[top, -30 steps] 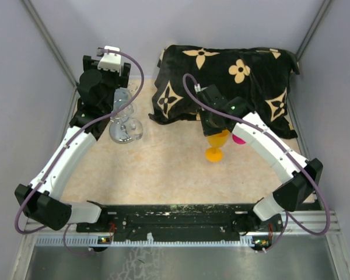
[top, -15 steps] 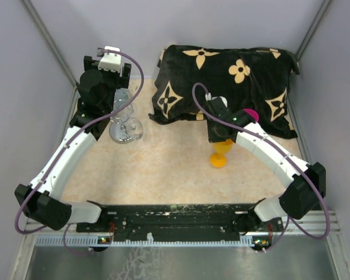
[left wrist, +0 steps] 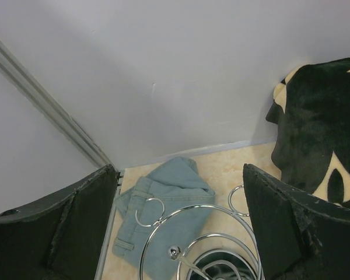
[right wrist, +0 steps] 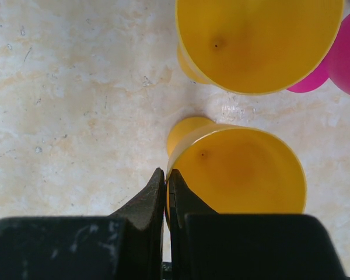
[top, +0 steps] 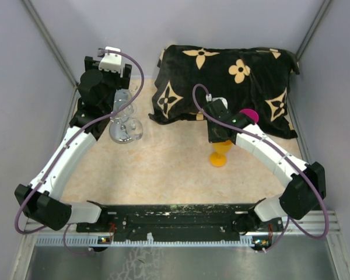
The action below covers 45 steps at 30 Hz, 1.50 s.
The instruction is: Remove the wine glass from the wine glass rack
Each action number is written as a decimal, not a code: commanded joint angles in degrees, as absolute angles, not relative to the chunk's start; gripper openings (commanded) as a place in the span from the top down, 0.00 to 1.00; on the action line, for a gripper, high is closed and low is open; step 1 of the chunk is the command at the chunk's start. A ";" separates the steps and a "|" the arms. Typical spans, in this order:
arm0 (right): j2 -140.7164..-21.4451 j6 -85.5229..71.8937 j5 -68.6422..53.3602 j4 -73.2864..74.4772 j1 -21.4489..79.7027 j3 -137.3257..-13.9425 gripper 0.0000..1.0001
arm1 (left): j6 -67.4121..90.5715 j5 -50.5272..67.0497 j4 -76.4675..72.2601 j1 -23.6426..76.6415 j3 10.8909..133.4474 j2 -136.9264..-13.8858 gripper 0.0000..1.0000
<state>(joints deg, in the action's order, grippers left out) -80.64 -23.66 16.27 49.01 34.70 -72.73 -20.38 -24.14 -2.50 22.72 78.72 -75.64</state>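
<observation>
The chrome wire rack stands at the back left with no glass on it; its rings and ball-topped post show in the left wrist view. My left gripper is open and empty above the rack, its fingers wide on either side. My right gripper is shut on the rim of a yellow wine glass, which stands upright on the table. In the right wrist view my right gripper has one finger inside and one outside the rim of that glass.
A second yellow glass and a pink glass stand just beyond the held one; the pink one also shows from above. A black flowered blanket lies at the back. A grey-blue cloth lies behind the rack.
My right gripper has lowered the yellow glass, then nearly stopped. The pink glass is still in view behind the arm. The left arm has not moved.
</observation>
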 commanded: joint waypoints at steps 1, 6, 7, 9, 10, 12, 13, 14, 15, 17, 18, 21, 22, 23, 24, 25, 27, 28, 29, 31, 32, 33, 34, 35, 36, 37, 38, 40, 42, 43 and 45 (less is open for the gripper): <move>-79.27 -23.38 17.81 45.52 34.28 -72.21 1.00 | -19.58 -23.39 -2.70 22.36 79.27 -74.35 0.06; -79.40 -23.26 17.31 45.28 34.28 -72.53 1.00 | -19.35 -23.28 -2.37 22.36 79.46 -74.47 0.06; -79.57 -23.14 17.25 45.31 34.28 -72.69 0.98 | -19.19 -23.21 -2.22 22.37 79.50 -74.52 0.06; -79.94 -22.82 17.29 45.75 34.28 -73.11 0.90 | -18.87 -23.16 -1.97 22.36 79.45 -74.68 0.07; -80.10 -22.70 17.27 45.91 34.21 -73.32 0.86 | -18.75 -23.18 -1.88 22.39 79.44 -74.67 0.06; -80.20 -22.55 17.35 46.20 34.20 -73.75 0.77 | -18.43 -23.20 -1.79 22.39 79.47 -74.70 0.07; -80.28 -22.54 17.45 46.35 34.19 -74.00 0.72 | -18.33 -23.12 -1.76 22.40 79.46 -74.74 0.07; -80.23 -22.50 17.63 46.54 34.19 -74.27 0.67 | -18.24 -23.12 -1.79 22.41 79.45 -74.79 0.07; -80.29 -22.39 17.67 46.72 34.21 -74.53 0.63 | -18.18 -23.03 -1.82 22.37 79.45 -74.79 0.07; -80.35 -22.33 17.68 47.33 34.19 -75.50 0.58 | -17.98 -22.99 -1.77 22.38 79.46 -74.84 0.07; -80.33 -22.25 17.60 47.82 34.19 -76.29 0.56 | -17.80 -23.02 -1.77 22.41 79.45 -74.90 0.07; -79.89 -22.09 16.96 49.64 34.20 -80.13 0.53 | -17.52 -23.15 -1.67 22.35 79.37 -74.84 0.07; -79.63 -22.00 16.74 50.34 34.19 -81.74 0.52 | -17.45 -23.18 -1.55 22.38 79.28 -74.85 0.07; -79.48 -21.91 16.35 51.33 34.21 -83.56 0.51 | -17.22 -23.19 -1.39 22.35 79.32 -74.81 0.07; -79.47 -21.84 15.89 52.20 34.19 -85.59 0.51 | -16.96 -23.16 -1.02 22.37 79.40 -74.73 0.07; -79.58 -21.68 15.29 53.03 34.19 -87.65 0.50 | -16.46 -22.99 -0.28 22.41 79.63 -74.80 0.07; -79.83 -21.54 13.24 54.34 34.19 -92.75 0.50 | -14.07 -22.26 2.50 22.37 80.99 -75.07 0.07; -80.01 -21.71 11.89 54.54 34.21 -94.77 0.49 | -12.47 -21.43 4.65 22.41 81.95 -75.27 0.07; -80.17 -22.12 10.10 54.38 34.19 -96.91 0.48 | -11.04 -20.72 7.30 22.36 82.94 -75.52 0.07; -81.04 -23.81 5.59 53.25 34.19 -101.04 0.47 | -8.89 -19.78 10.22 22.44 84.66 -76.04 0.07; -81.86 -24.89 2.68 52.15 34.19 -102.69 0.47 | -8.33 -19.70 11.19 22.39 85.66 -76.36 0.07; -82.68 -26.28 -0.29 50.84 34.20 -103.98 0.46 | -8.02 -19.69 11.81 22.38 86.68 -76.70 0.07; -83.66 -27.69 -3.52 49.00 34.19 -104.80 0.46 | -7.80 -19.69 12.39 22.40 87.90 -77.18 0.07; -84.46 -29.41 -8.12 46.64 34.19 -104.89 0.46 | -7.53 -19.69 13.06 22.37 89.41 -77.64 0.07; -85.12 -31.11 -10.84 44.14 34.23 -104.46 0.46 | -7.25 -19.61 13.79 22.38 91.10 -78.22 0.06; -85.73 -32.69 -13.30 41.35 34.19 -103.80 0.46 | -6.85 -19.68 14.51 22.40 92.81 -78.77 0.07; -86.65 -34.45 -15.79 37.85 34.19 -102.96 0.46 | -6.53 -19.69 15.20 22.41 94.84 -79.39 0.06; -88.30 -37.13 -19.45 33.49 34.24 -101.99 0.46 | -6.11 -19.99 16.23 22.39 97.02 -79.79 0.05; -90.07 -39.52 -22.87 29.80 34.28 -101.96 0.46 | -6.27 -20.44 16.45 22.16 97.56 -79.58 0.05; -90.94 -40.61 -24.55 28.09 34.28 -102.00 0.46 | -6.51 -20.56 16.44 21.96 97.31 -79.28 0.04; -92.83 -42.06 -26.93 25.93 34.55 -102.87 0.46 | -6.67 -21.01 16.60 21.44 96.43 -78.62 0.04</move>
